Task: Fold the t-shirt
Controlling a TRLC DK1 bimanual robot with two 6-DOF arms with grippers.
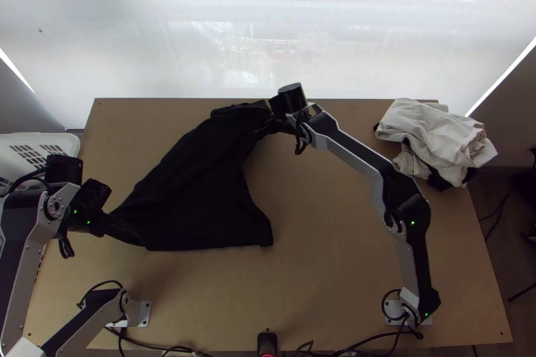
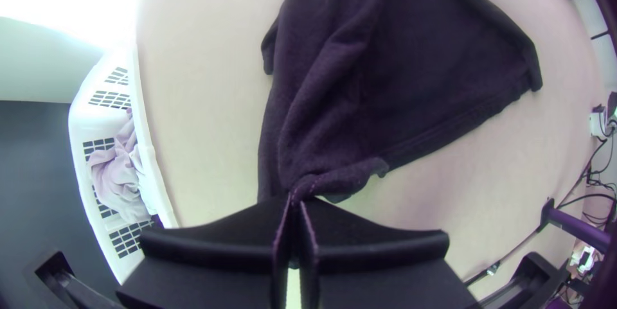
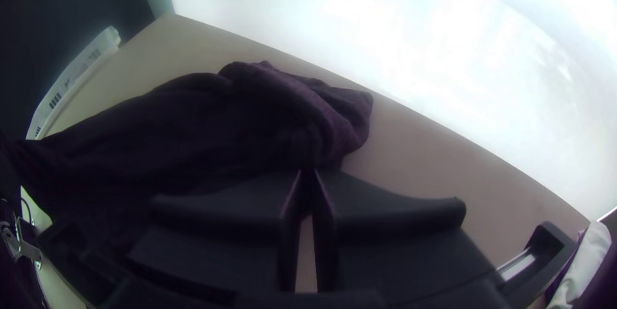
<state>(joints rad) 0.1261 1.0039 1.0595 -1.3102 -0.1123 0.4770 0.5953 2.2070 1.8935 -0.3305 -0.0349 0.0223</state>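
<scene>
Top view: your left hand [image 1: 102, 224] and right hand [image 1: 279, 118] are gripping the black t-shirt [image 1: 201, 196] (bunched at both).

Daylight soaks through the pale window shade [image 1: 221, 42] just beyond the wooden table [image 1: 335, 276]; dark floor [image 1: 499, 256] lies right of the table.

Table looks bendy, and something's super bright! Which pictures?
Left wrist view: the fisheye lens curves the table, and glare whitens one corner; right wrist view: the black t-shirt looks dim beside bright glare; top view: the window blind glows.
</scene>
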